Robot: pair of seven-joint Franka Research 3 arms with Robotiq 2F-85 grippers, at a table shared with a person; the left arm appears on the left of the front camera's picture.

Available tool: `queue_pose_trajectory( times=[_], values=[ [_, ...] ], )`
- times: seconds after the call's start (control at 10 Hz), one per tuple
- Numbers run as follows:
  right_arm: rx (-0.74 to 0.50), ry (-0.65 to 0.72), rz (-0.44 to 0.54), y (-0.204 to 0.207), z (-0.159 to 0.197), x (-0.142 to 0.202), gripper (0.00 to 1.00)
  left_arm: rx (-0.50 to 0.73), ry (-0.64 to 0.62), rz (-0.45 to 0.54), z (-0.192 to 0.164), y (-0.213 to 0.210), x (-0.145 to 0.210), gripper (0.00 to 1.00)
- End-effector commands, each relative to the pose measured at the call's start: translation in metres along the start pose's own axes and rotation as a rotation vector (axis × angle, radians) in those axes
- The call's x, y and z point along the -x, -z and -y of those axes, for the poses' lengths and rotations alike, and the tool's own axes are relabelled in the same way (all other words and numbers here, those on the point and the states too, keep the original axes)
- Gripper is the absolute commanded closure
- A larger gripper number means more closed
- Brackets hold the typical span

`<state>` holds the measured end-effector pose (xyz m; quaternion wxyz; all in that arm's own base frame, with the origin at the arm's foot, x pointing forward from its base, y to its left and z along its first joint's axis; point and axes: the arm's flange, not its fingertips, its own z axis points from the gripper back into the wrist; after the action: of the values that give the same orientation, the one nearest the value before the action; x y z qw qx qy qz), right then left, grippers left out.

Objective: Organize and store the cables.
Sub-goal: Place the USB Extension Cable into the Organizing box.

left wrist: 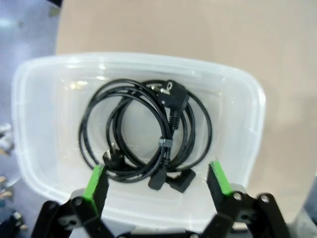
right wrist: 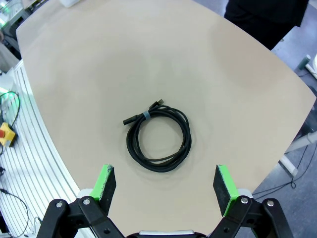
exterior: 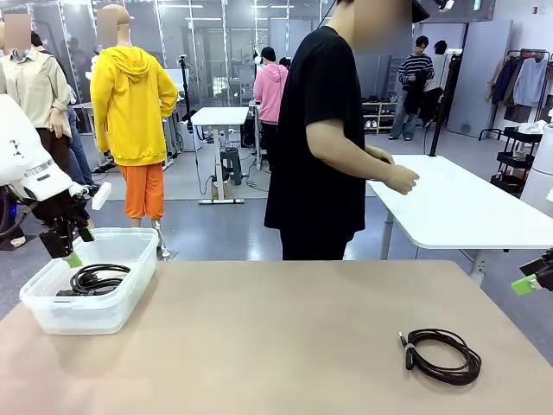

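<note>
Jaws of both grippers stand wide apart with nothing between them. Largest in the scene is the tan table (exterior: 285, 337), rounded at its corners, with a person (exterior: 320, 130) in a black shirt standing at its far side, turned toward a white table (exterior: 458, 207) beyond. At the tan table's left end sits a clear plastic bin (left wrist: 247, 84). The left gripper (left wrist: 158, 181) hangs above the bin's far-left part, its green pads (left wrist: 96, 181) pointing down into the opening. Inside the bin lie the coiled power cords (left wrist: 148, 129), black loops held by a small tie. In the left wrist view they lie straight ahead of the gap between the two fingers and touch neither one. An angled wall plug (left wrist: 173, 96) rests at the far side of the loops, and the stubby connectors (left wrist: 171, 179) lie nearest the fingertips, level with the pads and between them. The right gripper (right wrist: 166, 183) sits off the tan table's right edge in the front view, well apart from the thin black cable coil (right wrist: 158, 139) lying flat on the bare tabletop near the front right. In the right wrist view that coil is centred ahead of the gap between the fingers, clear of both. A pale band (right wrist: 146, 115) binds the coil at its far side, where two small plug ends stick out.
</note>
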<state>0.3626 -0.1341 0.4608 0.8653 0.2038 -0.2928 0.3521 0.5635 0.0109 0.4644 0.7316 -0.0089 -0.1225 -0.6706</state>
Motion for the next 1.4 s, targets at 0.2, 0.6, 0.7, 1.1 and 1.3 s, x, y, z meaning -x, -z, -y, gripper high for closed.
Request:
queue_pose_trajectory(
  times=[0.2,0.6,0.7,1.1,1.3],
  values=[
    [0.099,0.270,-0.146,0.030,-0.023,-0.086,0.00,0.046,-0.284,0.064,0.087,-0.109,-0.015,0.00],
    [0.231,0.488,-0.384,0.103,-0.045,-0.149,0.00,-0.009,-0.582,0.187,0.212,-0.127,-0.035,0.00],
    [0.270,0.535,-0.402,0.119,-0.045,-0.154,0.00,-0.031,-0.640,0.187,0.229,-0.124,-0.032,0.00],
    [0.356,0.690,-0.509,0.186,-0.051,-0.141,0.00,0.026,-0.580,0.172,0.214,-0.137,-0.027,0.00],
    [0.344,0.701,-0.568,0.215,-0.062,-0.119,0.00,0.026,-0.580,0.172,0.214,-0.137,-0.027,0.00]
  ],
)
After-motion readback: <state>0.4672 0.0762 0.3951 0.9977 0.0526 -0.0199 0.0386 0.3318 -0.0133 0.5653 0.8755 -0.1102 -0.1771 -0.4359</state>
